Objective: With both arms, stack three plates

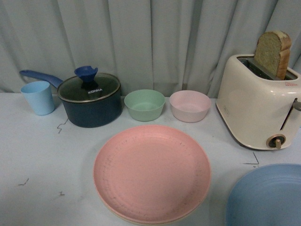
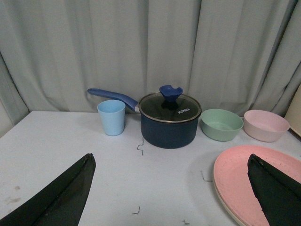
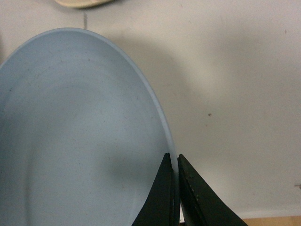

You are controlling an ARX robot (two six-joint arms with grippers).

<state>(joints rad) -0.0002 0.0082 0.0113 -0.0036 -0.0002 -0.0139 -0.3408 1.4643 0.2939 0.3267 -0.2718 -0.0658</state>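
Black fingers [image 3: 165, 188] of the right gripper [image 3: 173, 159] were closed almost together, with the rim of the light blue plate [image 3: 80, 132] pinched between them. That plate spread away from the claw, its well facing up. Being round, it had no long axis of its own, and the oval seen from the wrist was foreshortening. Its near part was cut off by the frame, and the front view showed only one arc of it. Whether it rested on the table [image 2: 70, 141] or hung just clear could not be told, though it appeared level.

The left gripper [image 2: 170, 160] stood wide open and held nothing. One of its fingers covered part of the pink plate [image 1: 151, 172]. This plate lay flat, well up, on the beige-cream plate [image 1: 136, 221], of which only a thin edge showed. Ahead of the open claw, beyond the gap between its fingers, stood a lidded saucepan [image 2: 170, 127], with a blue cup [image 2: 112, 117] to one side and a green bowl [image 2: 221, 125] and pink bowl [image 2: 266, 125] to the other. Neither arm appeared in the front view. A toaster [image 1: 256, 106] holding bread [image 1: 273, 52] stood there, partly cropped.
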